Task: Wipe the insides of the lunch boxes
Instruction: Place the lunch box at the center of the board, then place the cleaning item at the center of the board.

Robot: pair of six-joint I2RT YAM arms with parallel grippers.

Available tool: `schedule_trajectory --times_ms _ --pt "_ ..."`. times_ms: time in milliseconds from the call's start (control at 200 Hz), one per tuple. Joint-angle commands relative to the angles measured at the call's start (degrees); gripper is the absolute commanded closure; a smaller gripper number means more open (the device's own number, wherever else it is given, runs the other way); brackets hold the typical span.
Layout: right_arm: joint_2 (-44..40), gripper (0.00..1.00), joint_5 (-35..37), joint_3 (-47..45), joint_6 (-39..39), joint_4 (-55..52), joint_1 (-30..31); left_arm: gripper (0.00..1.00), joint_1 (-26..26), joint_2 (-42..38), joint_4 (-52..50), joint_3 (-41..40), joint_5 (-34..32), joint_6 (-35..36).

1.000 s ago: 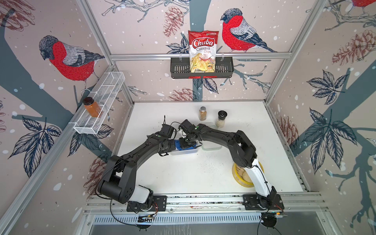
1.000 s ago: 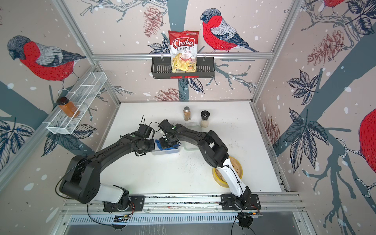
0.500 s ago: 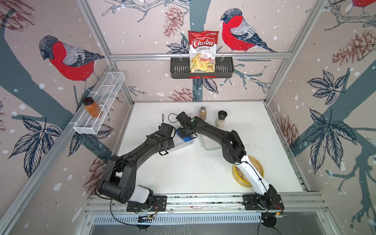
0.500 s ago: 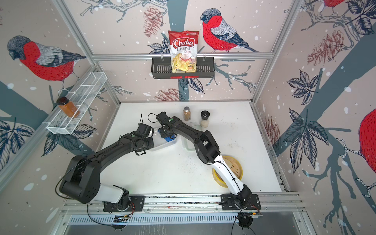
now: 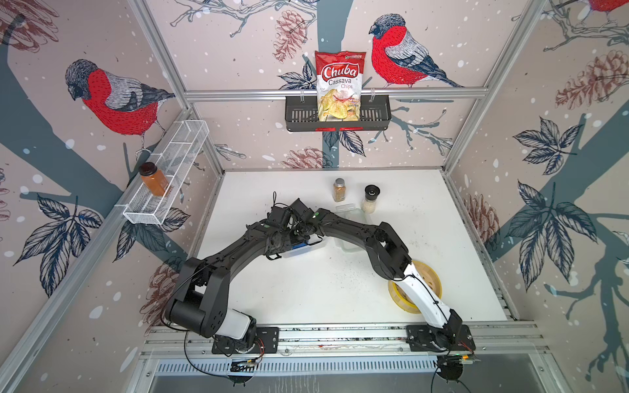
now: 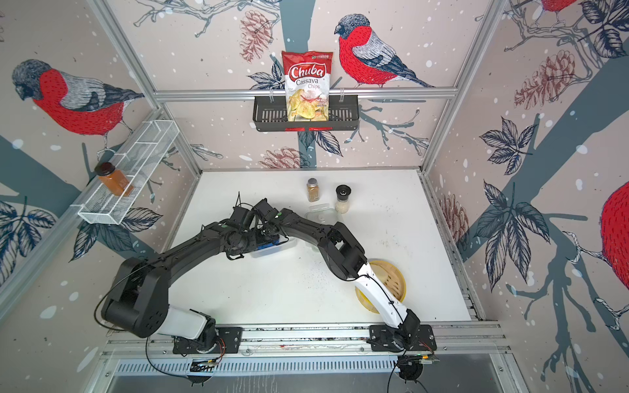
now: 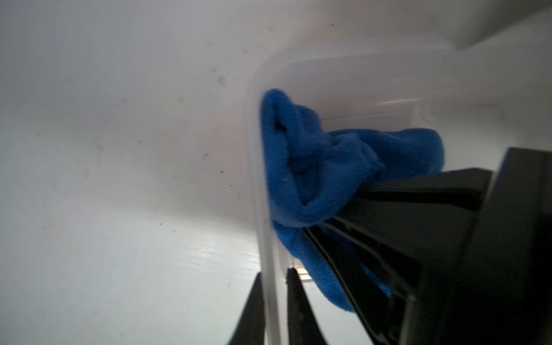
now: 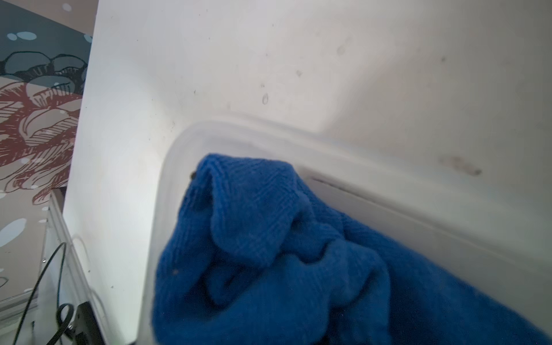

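Note:
A clear lunch box (image 5: 308, 247) (image 6: 276, 247) lies mid-table under both wrists. In the left wrist view my left gripper (image 7: 274, 271) straddles the box's side wall (image 7: 257, 179), one finger outside and one inside. A thin gap shows beside the inner finger. A bunched blue cloth (image 7: 301, 167) (image 8: 268, 254) lies inside the box against its rounded corner (image 8: 209, 128). My right gripper (image 7: 343, 209) is shut on the cloth. The cloth hides the right gripper's fingers in the right wrist view. A second clear lunch box piece (image 5: 352, 217) (image 6: 321, 215) lies just behind the right arm.
A brown spice jar (image 5: 339, 190) and a black-capped grinder (image 5: 370, 199) stand behind the boxes. A yellow bamboo steamer (image 5: 429, 282) sits front right, partly under the right arm. Crumbs dot the white table (image 5: 340, 289). A chips bag (image 5: 340, 85) hangs in the back basket.
My right gripper carried the cloth toward the back of the box and has come forward again. My left fingers have eased apart on the box wall.

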Motion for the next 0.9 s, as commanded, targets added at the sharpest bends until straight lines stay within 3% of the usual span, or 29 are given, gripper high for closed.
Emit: schedule_trajectory --times_ms 0,40,150,295,400,505,680,780,895 --pt "-7.66 1.0 -5.45 -3.61 0.22 1.07 -1.97 0.41 0.21 -1.26 1.86 1.7 1.26 0.81" --pt "-9.86 1.0 -5.66 -4.29 -0.34 0.91 -2.94 0.34 0.17 -1.75 1.25 2.6 0.75 0.7" --pt "-13.91 1.0 -5.72 -3.66 -2.28 -1.31 -4.4 0.29 0.47 -2.3 -1.1 5.36 -1.55 -0.08" --pt "-18.26 1.0 -5.67 -2.98 -2.83 -3.14 -4.31 0.26 0.65 -3.37 -2.77 6.76 -2.25 0.04" --pt "-24.4 1.0 0.1 -5.81 -2.46 -7.26 -3.29 0.24 0.73 -5.59 -3.43 9.8 -2.8 -0.23" --pt "-35.97 1.0 4.69 -19.31 -0.74 -6.94 -1.8 0.23 1.15 -8.43 -4.04 11.88 -5.08 -0.55" --pt "-53.32 1.0 0.27 -46.65 6.08 0.47 0.49 0.2 4.0 -13.36 -2.41 13.47 -6.2 -0.34" --pt "-57.19 1.0 -1.21 -58.84 8.99 6.79 -0.2 0.19 5.1 -13.3 -2.57 14.55 -5.45 0.13" --pt "-54.27 1.0 -3.22 -65.22 7.95 10.7 -4.04 0.16 5.18 -12.83 -1.88 14.54 -4.99 -0.15"
